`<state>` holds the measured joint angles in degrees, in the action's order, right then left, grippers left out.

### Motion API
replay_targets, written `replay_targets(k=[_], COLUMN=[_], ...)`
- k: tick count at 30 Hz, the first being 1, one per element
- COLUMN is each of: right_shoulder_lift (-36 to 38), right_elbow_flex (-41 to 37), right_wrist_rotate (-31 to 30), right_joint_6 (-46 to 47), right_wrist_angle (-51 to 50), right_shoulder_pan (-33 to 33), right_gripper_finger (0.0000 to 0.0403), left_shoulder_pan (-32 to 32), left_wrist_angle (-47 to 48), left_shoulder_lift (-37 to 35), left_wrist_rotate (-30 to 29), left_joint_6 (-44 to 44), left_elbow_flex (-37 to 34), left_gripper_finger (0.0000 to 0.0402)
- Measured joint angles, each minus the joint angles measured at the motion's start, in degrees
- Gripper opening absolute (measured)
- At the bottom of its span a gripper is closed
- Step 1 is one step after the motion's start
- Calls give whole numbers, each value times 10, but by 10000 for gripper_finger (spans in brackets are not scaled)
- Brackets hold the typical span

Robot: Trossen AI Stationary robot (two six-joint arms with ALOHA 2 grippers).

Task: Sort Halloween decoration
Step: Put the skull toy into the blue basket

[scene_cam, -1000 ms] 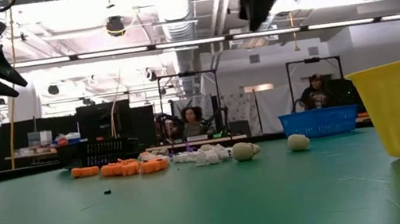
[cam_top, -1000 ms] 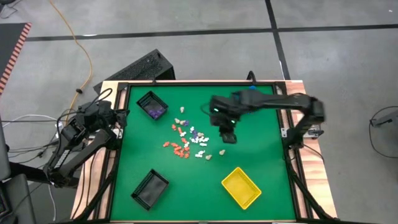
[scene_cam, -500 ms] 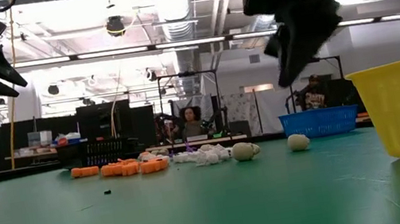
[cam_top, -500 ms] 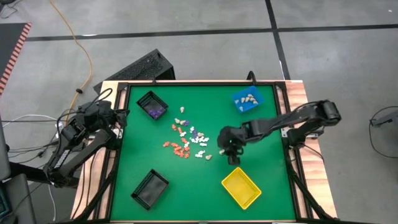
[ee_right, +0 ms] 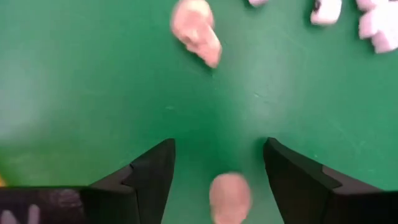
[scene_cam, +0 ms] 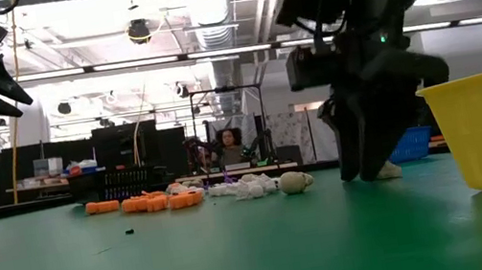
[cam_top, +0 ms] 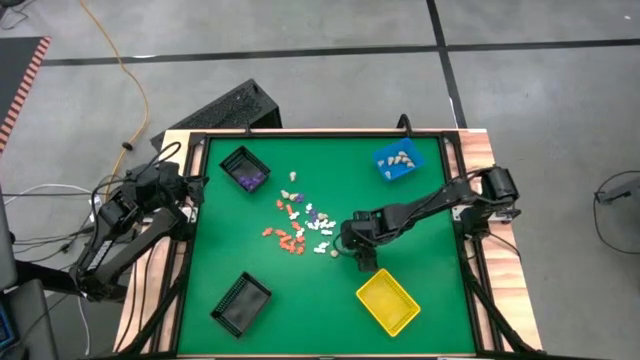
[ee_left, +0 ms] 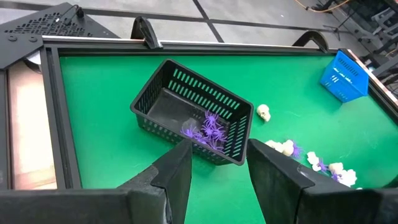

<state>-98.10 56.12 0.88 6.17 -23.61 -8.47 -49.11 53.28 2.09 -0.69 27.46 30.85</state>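
At the desk's (cam_top: 210,250) left edge the left gripper (ee_left: 214,171) hangs idle, jaws apart, empty, beside the black mesh bin (cam_top: 244,169) holding purple pieces. Centre-left, the decorations (cam_top: 300,225) lie scattered: small moulded orange, white and purple bits on green felt. To their right the right gripper (cam_top: 364,262) sits low with jaws spread, empty, around a rounded beige skull (ee_right: 229,197). It looks like a pick in hand; next, closing squarely on it.
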Motion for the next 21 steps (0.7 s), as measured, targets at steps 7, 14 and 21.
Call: replay_targets(k=[7,14,21], right_shoulder_lift=[-14,12,29], right_elbow_flex=[2,0,-1], right_wrist_rotate=[-2,-10,-10], right_joint_6=[-2,-2,-2], right_wrist_angle=[-24,-106,-147], right_shoulder_pan=[3,11,33], right_gripper_finger=[269,269,268], left_shoulder_pan=[0,0,0], left_wrist_angle=[0,1,0], left_shoulder_lift=[0,0,0], left_wrist_rotate=[0,0,0], left_joint_6=[0,0,0], left_elbow_flex=[0,0,0], left_gripper_finger=[143,143,143])
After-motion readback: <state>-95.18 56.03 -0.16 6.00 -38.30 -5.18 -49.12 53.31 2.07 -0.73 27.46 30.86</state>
